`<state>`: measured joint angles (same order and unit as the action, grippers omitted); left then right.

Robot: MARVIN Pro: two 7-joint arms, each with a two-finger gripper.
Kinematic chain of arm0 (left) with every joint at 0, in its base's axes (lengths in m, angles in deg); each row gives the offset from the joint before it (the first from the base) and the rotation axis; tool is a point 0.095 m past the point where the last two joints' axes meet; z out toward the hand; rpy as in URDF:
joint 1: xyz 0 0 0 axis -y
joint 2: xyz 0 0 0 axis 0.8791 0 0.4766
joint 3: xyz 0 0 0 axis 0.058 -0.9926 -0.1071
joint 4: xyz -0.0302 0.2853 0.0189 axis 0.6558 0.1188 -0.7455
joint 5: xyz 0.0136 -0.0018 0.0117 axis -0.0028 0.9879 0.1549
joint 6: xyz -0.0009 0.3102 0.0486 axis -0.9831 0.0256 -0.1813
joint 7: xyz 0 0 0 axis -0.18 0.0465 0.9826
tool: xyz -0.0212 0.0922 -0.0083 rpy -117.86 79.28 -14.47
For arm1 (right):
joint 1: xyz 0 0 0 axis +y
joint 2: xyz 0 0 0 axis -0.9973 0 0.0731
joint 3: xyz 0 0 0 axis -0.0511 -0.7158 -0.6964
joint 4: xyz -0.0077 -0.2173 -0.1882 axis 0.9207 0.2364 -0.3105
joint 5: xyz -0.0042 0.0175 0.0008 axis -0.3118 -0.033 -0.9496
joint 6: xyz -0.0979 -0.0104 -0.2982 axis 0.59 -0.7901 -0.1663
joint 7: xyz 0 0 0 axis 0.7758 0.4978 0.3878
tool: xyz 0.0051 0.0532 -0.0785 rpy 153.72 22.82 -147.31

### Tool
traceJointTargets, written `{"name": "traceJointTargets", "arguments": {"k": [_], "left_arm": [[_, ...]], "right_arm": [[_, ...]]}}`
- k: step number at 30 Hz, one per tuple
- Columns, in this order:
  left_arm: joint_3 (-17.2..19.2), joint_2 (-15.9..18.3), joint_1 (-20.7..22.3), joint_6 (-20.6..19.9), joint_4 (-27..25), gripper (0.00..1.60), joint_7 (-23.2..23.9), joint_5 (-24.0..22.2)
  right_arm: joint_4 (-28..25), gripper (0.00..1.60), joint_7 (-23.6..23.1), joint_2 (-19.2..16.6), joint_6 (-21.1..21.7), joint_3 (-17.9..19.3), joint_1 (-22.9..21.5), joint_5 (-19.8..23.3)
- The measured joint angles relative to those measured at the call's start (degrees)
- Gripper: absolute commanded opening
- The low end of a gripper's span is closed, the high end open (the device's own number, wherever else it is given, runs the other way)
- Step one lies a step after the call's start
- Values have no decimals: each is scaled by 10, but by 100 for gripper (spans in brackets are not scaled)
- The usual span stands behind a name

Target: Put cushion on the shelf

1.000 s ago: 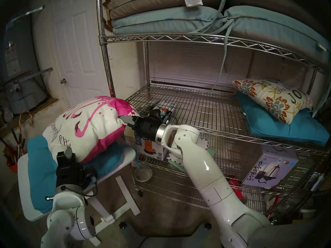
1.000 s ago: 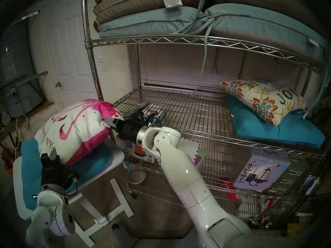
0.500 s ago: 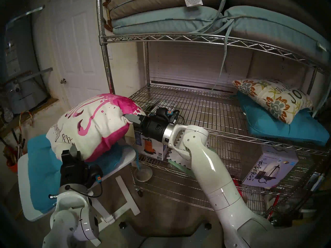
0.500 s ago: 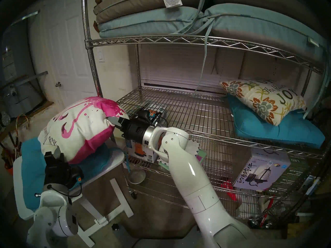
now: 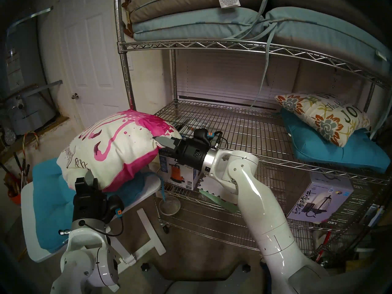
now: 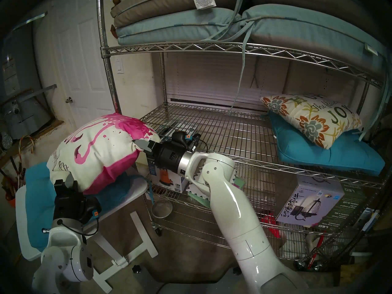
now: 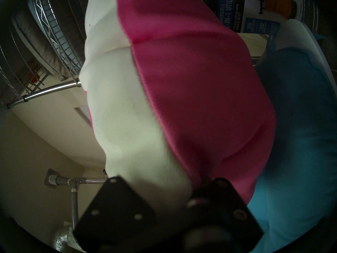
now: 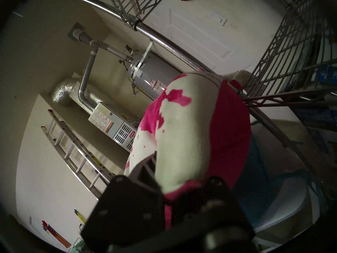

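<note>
The shelf (image 5: 244, 46), a tall wire rack, fills the centre and right of the head view, its middle tier bare across the centre, with a blue cushion (image 5: 339, 151) and a flowered cushion (image 5: 322, 117) stacked at the right end and flat seat pads (image 5: 191, 26) on the tier above. At lower left stands a small white table (image 5: 146, 185) with a second blue cushion (image 5: 51, 202) lying on it. The cushion in hand, a white and pink flamingo cushion (image 5: 110, 147), sits left of centre, above the table and beside the rack's front left post (image 5: 127, 75), not yet on any tier; its pink underside looks to be touching or just above the blue cushion beneath. The right gripper (image 5: 159, 141) reaches in level from the right, its fingers pinched tight on the cushion's right corner. The left gripper (image 5: 90, 178) comes up from the bottom of the frame, its fingers likewise closed narrow on the cushion's lower edge, as its wrist view shows fabric bunched right at the fingers. The step in hand, by my reading, is the carry: the cushion is gripped by both arms and is being brought from the table toward the rack. The next move calls for raising it clear of the middle tier's front rail (image 5: 275, 160) and swinging it rightward past the post, both arms moving together so the fabric does not slip, then setting it on the bare wire.
</note>
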<state>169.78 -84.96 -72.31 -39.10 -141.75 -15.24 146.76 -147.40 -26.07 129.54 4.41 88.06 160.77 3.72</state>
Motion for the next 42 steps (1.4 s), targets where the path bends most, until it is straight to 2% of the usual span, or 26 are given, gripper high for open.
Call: {"name": "traceJointTargets", "arguments": {"k": [12, 29, 42], "left_arm": [[-7, 7, -17, 0, 0, 0, -7, 4], [-19, 18, -74, 0, 0, 0, -10, 9], [4, 30, -127, 6, 0, 0, -10, 11]], "right_arm": [[-41, 0, 11, -14, 15, 10, 26, 0], [-98, 0, 26, -39, 37, 22, 77, 0], [-148, 0, 31, -62, 57, 30, 115, 2]]}}
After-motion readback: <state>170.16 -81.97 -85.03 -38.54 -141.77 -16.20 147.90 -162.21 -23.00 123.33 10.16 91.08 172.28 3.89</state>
